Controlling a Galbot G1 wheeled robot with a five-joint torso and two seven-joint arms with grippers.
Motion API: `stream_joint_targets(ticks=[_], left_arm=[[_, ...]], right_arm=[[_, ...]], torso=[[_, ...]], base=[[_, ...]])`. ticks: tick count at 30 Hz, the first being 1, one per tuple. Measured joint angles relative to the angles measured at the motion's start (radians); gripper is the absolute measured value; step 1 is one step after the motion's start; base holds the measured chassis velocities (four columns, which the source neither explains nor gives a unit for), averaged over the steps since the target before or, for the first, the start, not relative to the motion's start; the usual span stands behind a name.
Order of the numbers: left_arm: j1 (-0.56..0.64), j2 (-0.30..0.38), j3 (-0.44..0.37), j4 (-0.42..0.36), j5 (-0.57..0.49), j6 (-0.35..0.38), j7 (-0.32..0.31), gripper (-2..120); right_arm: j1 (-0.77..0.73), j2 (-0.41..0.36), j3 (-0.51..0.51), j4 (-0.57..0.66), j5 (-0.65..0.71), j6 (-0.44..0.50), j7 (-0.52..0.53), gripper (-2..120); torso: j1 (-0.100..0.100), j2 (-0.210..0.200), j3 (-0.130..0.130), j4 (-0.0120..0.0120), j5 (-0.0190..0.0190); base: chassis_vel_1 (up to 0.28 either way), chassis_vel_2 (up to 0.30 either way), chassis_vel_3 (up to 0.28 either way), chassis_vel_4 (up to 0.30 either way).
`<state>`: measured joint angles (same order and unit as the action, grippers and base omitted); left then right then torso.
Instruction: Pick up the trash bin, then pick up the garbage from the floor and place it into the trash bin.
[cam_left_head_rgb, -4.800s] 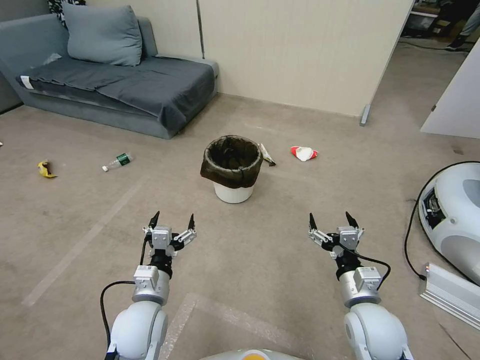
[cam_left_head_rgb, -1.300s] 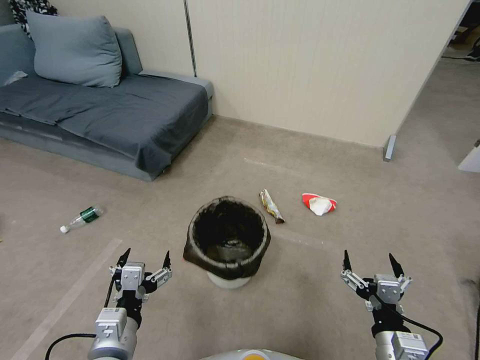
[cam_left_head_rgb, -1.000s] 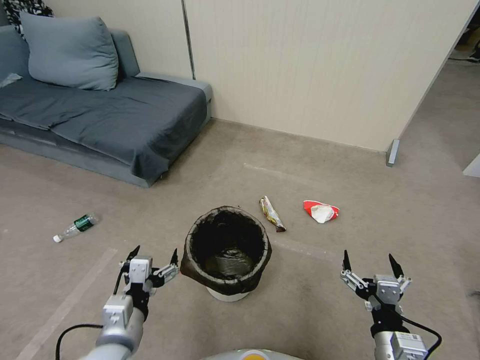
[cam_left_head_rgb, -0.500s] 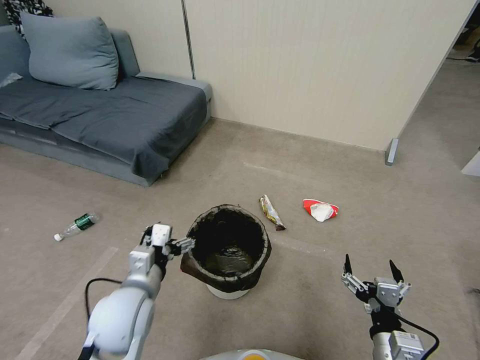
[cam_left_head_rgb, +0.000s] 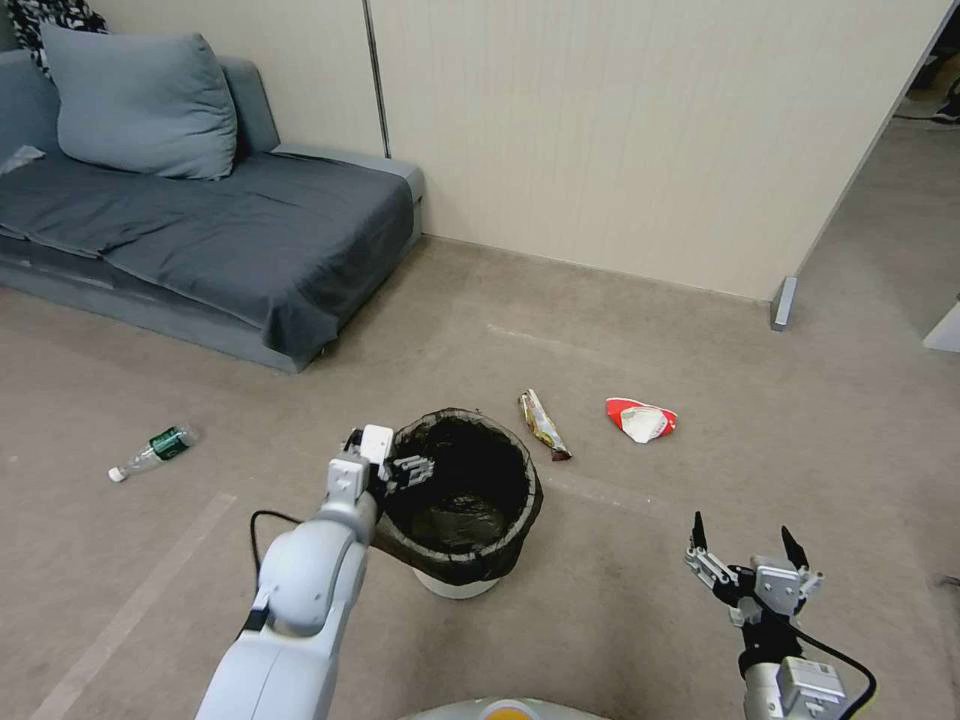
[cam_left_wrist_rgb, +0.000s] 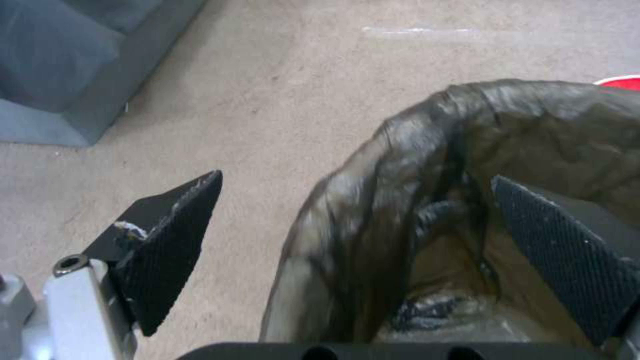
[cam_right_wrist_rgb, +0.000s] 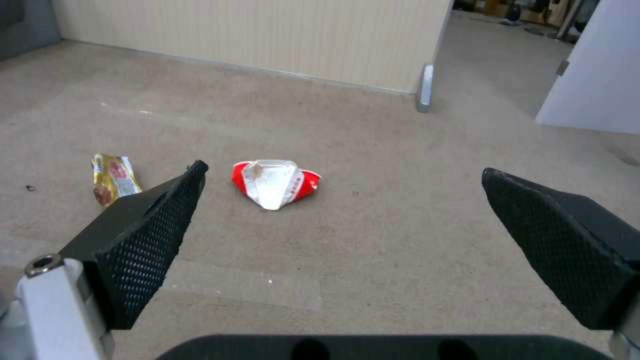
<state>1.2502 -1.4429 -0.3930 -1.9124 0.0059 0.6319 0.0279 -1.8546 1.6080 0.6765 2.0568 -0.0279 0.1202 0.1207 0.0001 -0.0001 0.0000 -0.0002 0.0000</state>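
Right claw (cam_left_head_rgb: 745, 535): nearest, at 4 o'clock of the bin, held low over the floor, fingers spread wide, nothing between them.
Left arm: reaches forward and up from 7 o'clock, elbow low, wrist level with the bin's rim.
Left claw (cam_left_head_rgb: 398, 468): spread wide astride the near-left rim of the trash bin (cam_left_head_rgb: 460, 575); one finger (cam_left_wrist_rgb: 170, 240) outside the wall, the other inside against the dark bag liner (cam_left_wrist_rgb: 400, 200); not closed on it.
Trash bin: upright on the carpet at centre, white base under the folded liner.
Slim wrapper (cam_left_head_rgb: 543, 425): just beyond the bin at 1 o'clock, flat on the floor.
Red-and-white wrapper (cam_left_head_rgb: 641, 419): crumpled, at 2 o'clock, apart from the slim wrapper.
Bottle (cam_left_head_rgb: 152, 452): lying on its side at 9 o'clock, well apart from the bin.
Sofa (cam_left_head_rgb: 200, 230): far at 10 o'clock, grey, cushion (cam_left_head_rgb: 140, 100) on it.
Wall panel (cam_left_head_rgb: 640, 140): far at 12 o'clock.
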Motion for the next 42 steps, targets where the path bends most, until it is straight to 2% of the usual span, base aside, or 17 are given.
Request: stream_joint_targets(ticks=[4,9,12,30,37,42], left_arm=[[-0.027,-0.004,-0.002,0.028,0.004,0.012,-0.008,100],[-0.029,-0.001,-0.029,0.020,-0.001,0.092,-0.014,100],[-0.024,0.001,-0.034,0.017,-0.007,0.105,-0.014,100],[-0.010,0.009,-0.046,0.041,-0.009,0.107,0.033,100],[-0.007,0.009,-0.061,0.064,-0.008,0.105,0.035,84],[-0.007,0.009,-0.068,0.087,-0.002,0.104,0.032,64]], right_arm=[[0.000,0.000,0.004,-0.005,0.000,0.001,0.004,100],[0.008,0.000,0.003,-0.025,-0.004,0.004,0.011,100],[0.013,0.000,-0.002,-0.035,-0.013,0.006,0.015,100],[0.021,0.000,-0.026,-0.059,-0.049,0.009,0.027,100],[0.025,0.000,-0.039,-0.062,-0.058,0.009,0.029,100],[0.025,0.000,-0.039,-0.064,-0.060,0.014,0.030,100]], torso=[[0.000,0.000,0.000,0.0001,0.0000],[0.000,0.000,0.000,0.0003,0.0000],[0.000,0.000,0.000,0.0003,-0.0001],[0.000,0.000,0.000,0.0002,0.0000],[0.000,0.000,0.000,0.0002,0.0000],[0.000,0.000,0.000,0.0004,0.0001]], base=[[0.000,0.000,0.000,0.000],[0.000,0.000,0.000,0.000],[0.000,0.000,0.000,0.000],[0.000,0.000,0.000,0.000],[0.000,0.000,0.000,0.000],[0.000,0.000,0.000,0.000]])
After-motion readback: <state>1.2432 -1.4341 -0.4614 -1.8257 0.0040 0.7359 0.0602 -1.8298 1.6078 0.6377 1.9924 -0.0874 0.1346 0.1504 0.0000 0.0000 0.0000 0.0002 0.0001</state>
